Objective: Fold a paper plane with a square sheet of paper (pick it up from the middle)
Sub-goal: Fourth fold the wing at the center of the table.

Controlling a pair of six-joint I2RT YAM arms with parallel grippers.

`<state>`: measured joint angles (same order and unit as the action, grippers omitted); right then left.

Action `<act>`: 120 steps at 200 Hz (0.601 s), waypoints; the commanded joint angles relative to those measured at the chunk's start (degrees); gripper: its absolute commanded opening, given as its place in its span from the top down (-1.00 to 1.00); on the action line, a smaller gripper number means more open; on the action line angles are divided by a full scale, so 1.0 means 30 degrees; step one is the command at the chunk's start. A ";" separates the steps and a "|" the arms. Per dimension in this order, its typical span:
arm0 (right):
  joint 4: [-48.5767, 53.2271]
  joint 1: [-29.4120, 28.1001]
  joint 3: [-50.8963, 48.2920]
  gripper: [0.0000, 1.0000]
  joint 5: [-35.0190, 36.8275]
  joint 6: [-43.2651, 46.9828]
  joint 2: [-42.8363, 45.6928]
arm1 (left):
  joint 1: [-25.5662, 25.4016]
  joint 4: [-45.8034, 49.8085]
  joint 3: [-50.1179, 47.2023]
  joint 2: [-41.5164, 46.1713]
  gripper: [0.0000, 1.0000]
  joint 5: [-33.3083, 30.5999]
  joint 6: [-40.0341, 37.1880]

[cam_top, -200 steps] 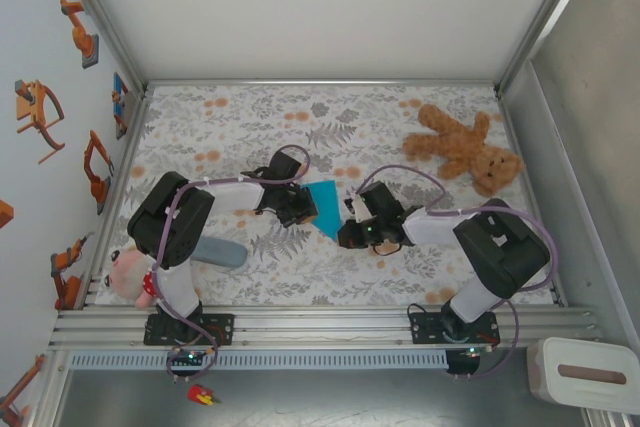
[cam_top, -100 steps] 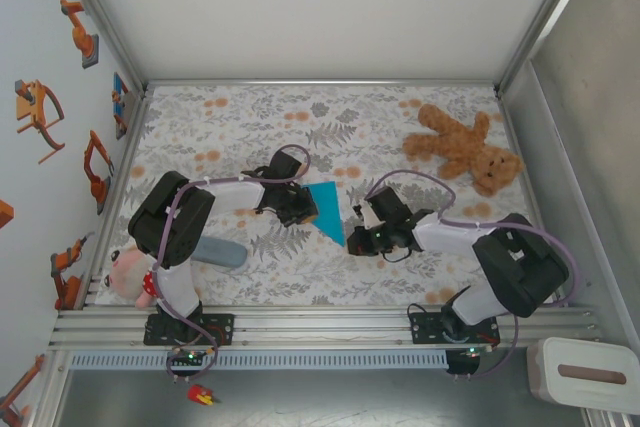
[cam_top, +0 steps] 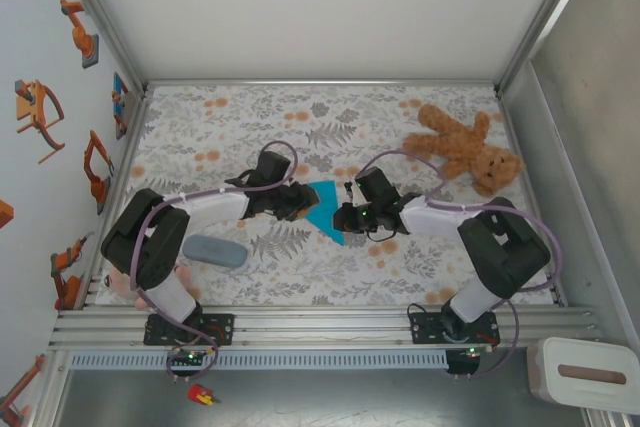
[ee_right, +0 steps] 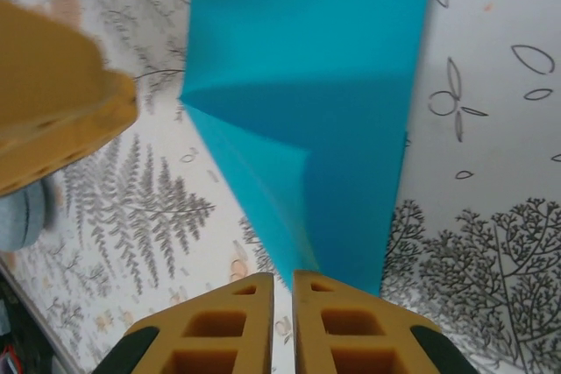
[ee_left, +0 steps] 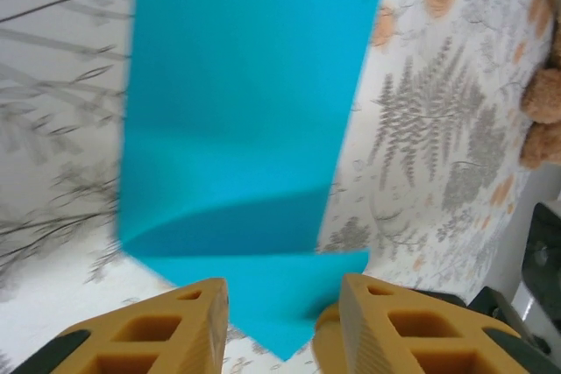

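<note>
**Blue sheet caught between two pincers at mid-desk**

We find the thin turquoise-blue paper sheet (cam_top: pixel 325 207) near the middle of the desk (cam_top: pixel 230 127), which is covered with a grey-and-orange leaf-print cloth. From above, the sheet looks like a narrow wedge with its point towards the arms' bases. It lies between the two pincers.

The left pincer (cam_top: pixel 298 204) comes in from the left. In its wrist view (ee_left: pixel 282 285) the two yellow fingers (ee_left: pixel 175 330) stand clearly apart. The sheet's (ee_left: pixel 237 102) lower corner pokes into the gap between them and neither finger presses on it, so we read this pincer as open and holding nothing. A soft crease runs across the sheet just above that corner.

The right pincer (cam_top: pixel 346 216) meets the sheet from the other side. In its wrist view (ee_right: pixel 283 276) the yellow fingers (ee_right: pixel 219 330) are almost together, with only a thin slit left. The sheet's (ee_right: pixel 316 67) folded edge runs straight down into that slit, so we take it as pinched there. The paper rises from the fingertips with one layer bent over another. A yellow finger of the left pincer shows at the upper left of this view, close to the sheet's edge.

A brown plush teddy bear (cam_top: pixel 465 152) lies at the far right, well apart from the sheet. A grey-blue rounded oblong case (cam_top: pixel 214 251) rests near the left arm.
</note>
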<state>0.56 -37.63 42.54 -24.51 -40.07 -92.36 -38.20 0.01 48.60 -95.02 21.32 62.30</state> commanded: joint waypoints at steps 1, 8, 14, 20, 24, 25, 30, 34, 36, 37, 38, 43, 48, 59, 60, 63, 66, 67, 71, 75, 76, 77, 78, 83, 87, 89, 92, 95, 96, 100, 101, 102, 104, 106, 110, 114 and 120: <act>-0.0596 0.0095 0.0635 0.73 0.0495 -0.0748 -0.0490 | 0.0181 -0.0950 -0.1162 0.0794 0.16 -0.0800 0.1115; -0.0546 0.0084 0.0668 0.73 0.0575 -0.0763 -0.0620 | 0.0189 -0.1048 -0.1330 0.0849 0.14 -0.0865 0.1201; -0.0514 0.0090 0.0692 0.72 0.0637 -0.0785 -0.0742 | 0.0187 -0.1065 -0.1397 0.0834 0.14 -0.0801 0.1263; -0.0427 0.0091 0.0730 0.72 0.0711 -0.0784 -0.0857 | 0.0186 -0.1114 -0.1429 0.0769 0.14 -0.0758 0.1287; -0.0331 0.0093 0.0773 0.72 0.0792 -0.0806 -0.0919 | 0.0168 -0.1232 -0.1456 0.0697 0.13 -0.0717 0.1314; -0.0332 0.0092 0.0781 0.72 0.0805 -0.0814 -0.0931 | 0.0166 -0.1248 -0.1459 0.0673 0.13 -0.0690 0.1333; -0.0239 0.0091 0.0816 0.73 0.0882 -0.0821 -0.1012 | 0.0159 -0.1404 -0.1491 0.0586 0.13 -0.0626 0.1400; -0.0202 0.0091 0.0818 0.73 0.0929 -0.0821 -0.1079 | 0.0152 -0.1518 -0.1520 0.0466 0.12 -0.0563 0.1473; -0.0190 0.0091 0.0818 0.73 0.0948 -0.0821 -0.1102 | 0.0153 -0.1598 -0.1521 0.0427 0.12 -0.0527 0.1506; -0.0188 0.0106 0.0804 0.73 0.0956 -0.0836 -0.1110 | 0.0144 -0.1621 -0.1522 0.0406 0.12 -0.0507 0.1517; -0.0187 0.0098 0.0811 0.73 0.0974 -0.0843 -0.1114 | 0.0153 -0.1662 -0.1507 0.0366 0.12 -0.0496 0.1537; -0.0186 0.0095 0.0818 0.73 0.1035 -0.0851 -0.1173 | 0.0162 -0.1847 -0.1514 0.0256 0.12 -0.0409 0.1610; -0.0186 0.0094 0.0791 0.73 0.1051 -0.0856 -0.1203 | 0.0171 -0.2018 -0.1494 0.0099 0.12 -0.0294 0.1680; -0.0171 0.0090 0.0760 0.73 0.1124 -0.0924 -0.1258 | 0.0152 -0.2341 -0.1494 -0.0155 0.11 -0.0083 0.1801; -0.0179 0.0091 0.0760 0.73 0.1132 -0.0931 -0.1262 | 0.0143 -0.2359 -0.1493 -0.0178 0.11 -0.0065 0.1811; -0.0119 0.0117 0.0760 0.73 0.1153 -0.0938 -0.1279 | 0.0150 -0.2455 -0.1493 -0.0234 0.11 -0.0005 0.1834; -0.0082 0.0105 0.0760 0.73 0.1189 -0.0939 -0.1285 | 0.0143 -0.2533 -0.1471 -0.0293 0.11 0.0057 0.1862; -0.0075 0.0113 0.0760 0.73 0.1194 -0.0939 -0.1305 | 0.0168 -0.2543 -0.1467 -0.0320 0.11 0.0093 0.1870; -0.0054 0.0120 0.0760 0.74 0.1198 -0.0939 -0.1330 | 0.0151 -0.2669 -0.1456 -0.0386 0.11 0.0114 0.1902; -0.0033 0.0098 0.0760 0.75 0.1198 -0.0939 -0.1366 | 0.0148 -0.2684 -0.1399 -0.0448 0.11 0.0158 0.1908; -0.0021 0.0109 0.0760 0.75 0.1198 -0.0939 -0.1360 | 0.0170 -0.2692 -0.1387 -0.0471 0.11 0.0173 0.1908; -0.0016 0.0115 0.0760 0.75 0.1198 -0.0939 -0.1371 | 0.0167 -0.2695 -0.1381 -0.0468 0.11 0.0180 0.1908; -0.0028 0.0118 0.0760 0.75 0.1198 -0.0939 -0.1377 | 0.0180 -0.2697 -0.1378 -0.0495 0.11 0.0184 0.1923; 0.0039 0.0120 0.0760 0.75 0.1241 -0.0952 -0.1424 | 0.0145 -0.2673 -0.1359 -0.0538 0.11 0.0186 0.1930; 0.0068 0.0120 0.0760 0.75 0.1254 -0.0967 -0.1462 | 0.0175 -0.2664 -0.1349 -0.0570 0.11 0.0173 0.1937; 0.0075 0.0120 0.0767 0.76 0.1256 -0.0968 -0.1468 | 0.0166 -0.2668 -0.1354 -0.0579 0.11 0.0162 0.1937; 0.0092 0.0135 0.0768 0.76 0.1231 -0.0968 -0.1510 | 0.0178 -0.2640 -0.1358 -0.0581 0.11 0.0137 0.1967; 0.0080 0.0122 0.0761 0.76 0.1228 -0.0968 -0.1519 | 0.0180 -0.2600 -0.1373 -0.0585 0.10 0.0119 0.1967; 0.0079 0.0121 0.0760 0.76 0.1228 -0.0968 -0.1539 | 0.0186 -0.2591 -0.1374 -0.0598 0.11 0.0110 0.1967; 0.0078 0.0120 0.0760 0.76 0.1200 -0.0979 -0.1557 | 0.0170 -0.2487 -0.1375 -0.0610 0.10 0.0051 0.1967; 0.0078 0.0120 0.0760 0.76 0.1199 -0.0988 -0.1572 | 0.0167 -0.2476 -0.1375 -0.0625 0.10 0.0046 0.1967; 0.0078 0.0120 0.0760 0.76 0.1199 -0.0993 -0.1580 | 0.0165 -0.2456 -0.1375 -0.0633 0.10 0.0029 0.1967; 0.0063 0.0120 0.0760 0.76 0.1198 -0.0981 -0.1600 | 0.0178 -0.2404 -0.1375 -0.0638 0.09 -0.0006 0.1967; 0.0096 0.0120 0.0760 0.76 0.1198 -0.0993 -0.1613 | 0.0167 -0.2369 -0.1375 -0.0632 0.09 -0.0036 0.1967; 0.0094 0.0120 0.0738 0.76 0.1198 -0.1012 -0.1635 | 0.0178 -0.2281 -0.1375 -0.0603 0.09 -0.0061 0.1967; 0.0081 0.0120 0.0731 0.76 0.1198 -0.1018 -0.1671 | 0.0181 -0.2261 -0.1375 -0.0583 0.08 -0.0108 0.1967; 0.0103 0.0120 0.0731 0.76 0.1198 -0.1018 -0.1719 | 0.0169 -0.2180 -0.1401 -0.0575 0.08 -0.0203 0.1967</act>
<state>0.30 -37.63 43.68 -22.24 -42.26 -96.33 -37.78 -6.70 44.34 -96.53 20.78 67.33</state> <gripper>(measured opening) 0.120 0.456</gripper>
